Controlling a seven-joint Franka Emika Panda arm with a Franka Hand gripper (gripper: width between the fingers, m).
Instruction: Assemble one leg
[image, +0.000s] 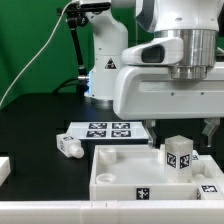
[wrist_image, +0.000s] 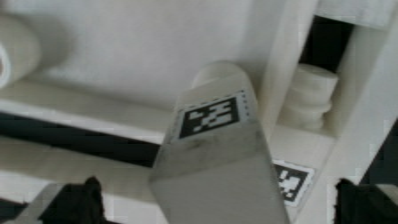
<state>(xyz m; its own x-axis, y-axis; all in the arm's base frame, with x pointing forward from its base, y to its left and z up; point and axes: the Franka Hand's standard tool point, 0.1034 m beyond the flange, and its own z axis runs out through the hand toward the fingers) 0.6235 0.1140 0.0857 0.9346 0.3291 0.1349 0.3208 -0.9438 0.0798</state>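
Note:
A white leg (image: 178, 155) with a square tag stands upright on the near corner of the large white tray-like panel (image: 118, 165), at the exterior view's right. My gripper (image: 182, 132) hangs just above it. In the wrist view the same leg (wrist_image: 214, 125) fills the middle, tag facing the camera, over the panel (wrist_image: 107, 95). My gripper (wrist_image: 217, 205) is open: its dark fingertips (wrist_image: 71, 200) stand wide on either side of the leg, with gaps showing on both sides. A second leg (image: 68, 145) lies on the black table at the exterior view's left.
The marker board (image: 105, 129) lies flat behind the panel. Another white part (image: 5, 168) shows at the exterior view's left edge. A ribbed round white peg end (wrist_image: 311, 95) sits beyond the panel in the wrist view. The robot base (image: 105, 70) stands at the back.

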